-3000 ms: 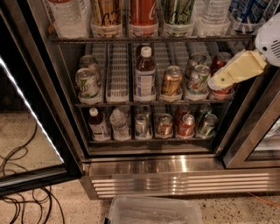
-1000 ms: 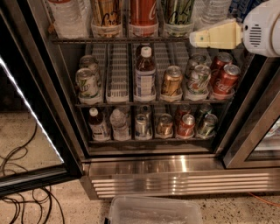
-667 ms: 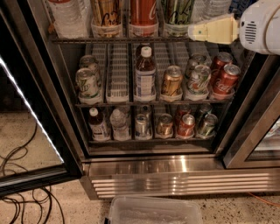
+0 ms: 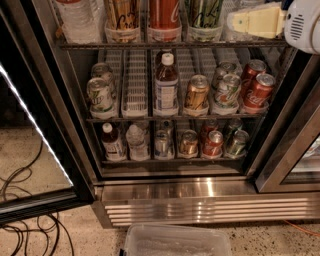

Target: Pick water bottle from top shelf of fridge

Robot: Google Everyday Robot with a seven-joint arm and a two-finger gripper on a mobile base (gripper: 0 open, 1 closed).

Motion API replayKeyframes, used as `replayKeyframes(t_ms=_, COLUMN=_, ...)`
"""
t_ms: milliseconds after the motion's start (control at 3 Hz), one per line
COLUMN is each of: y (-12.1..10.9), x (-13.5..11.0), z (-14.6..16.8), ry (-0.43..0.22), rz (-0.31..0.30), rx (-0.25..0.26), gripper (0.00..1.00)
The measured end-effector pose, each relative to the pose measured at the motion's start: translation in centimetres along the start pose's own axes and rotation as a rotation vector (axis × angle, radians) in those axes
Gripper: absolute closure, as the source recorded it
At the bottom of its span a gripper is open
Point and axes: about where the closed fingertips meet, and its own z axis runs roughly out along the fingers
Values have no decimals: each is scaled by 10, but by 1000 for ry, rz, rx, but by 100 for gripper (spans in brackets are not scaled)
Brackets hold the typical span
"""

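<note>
Three wire racks fill the open fridge (image 4: 200,192), and the top shelf (image 4: 150,45) carries the tall drinks in white lane trays. At its left end stands a clear ribbed bottle with a red-edged label (image 4: 77,17), then a gold can (image 4: 121,17), a red can (image 4: 164,15) and a green-and-white can (image 4: 204,15). The water bottle (image 4: 239,5) stands upright in the next lane to the right, on the same top shelf; only a strip of clear plastic shows above the gripper (image 4: 232,22), which crosses in front of it. The gripper reaches in from the upper right at top-shelf height, its cream tip pointing left and ending just beside the green-and-white can. It is wide open; whether it touches the water bottle cannot be told. One rack down, a brown-liquid bottle with a white cap (image 4: 166,82) stands among short cans. A clear plastic bin (image 4: 175,242) sits on the floor in front of the steel base.
</note>
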Motion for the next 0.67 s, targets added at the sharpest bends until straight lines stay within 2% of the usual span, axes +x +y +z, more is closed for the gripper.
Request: replayKeyframes(t_ms=667, y=-11, x=-23, z=2, ry=-78, rz=9, rx=27, gripper=0)
